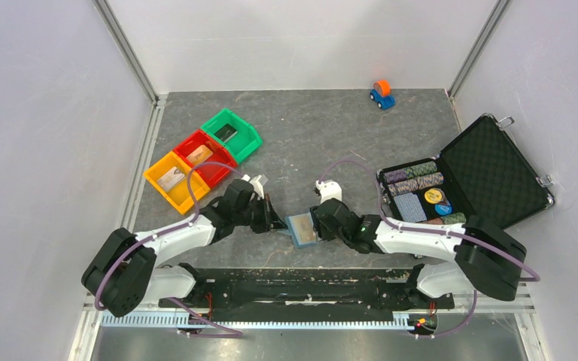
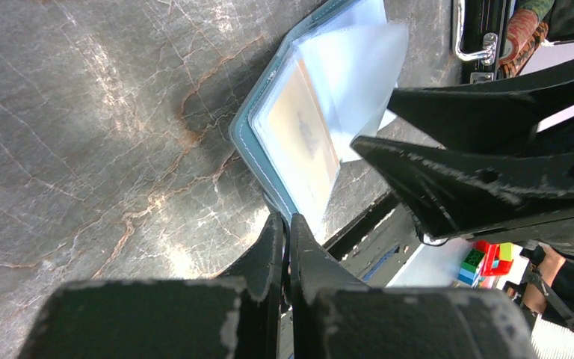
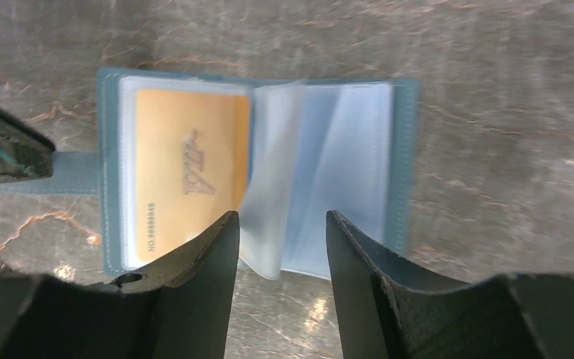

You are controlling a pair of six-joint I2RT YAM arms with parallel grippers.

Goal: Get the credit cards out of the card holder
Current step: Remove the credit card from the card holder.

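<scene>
The slate-blue card holder (image 1: 301,229) lies open on the table between my two grippers. A gold card (image 3: 187,172) sits in its left clear sleeve, and it also shows in the left wrist view (image 2: 299,142). One loose clear sleeve (image 3: 273,194) stands up from the middle fold. My left gripper (image 2: 289,218) is shut on the holder's strap tab (image 3: 75,183) at its left edge. My right gripper (image 3: 280,217) is open, just above the holder's near edge, with the raised sleeve between its fingers. It grips nothing.
Yellow (image 1: 167,180), red (image 1: 205,156) and green (image 1: 233,134) bins stand at the back left, each with a card-like item inside. An open black case (image 1: 489,169) with poker chips is at the right. A small toy car (image 1: 381,94) sits at the back.
</scene>
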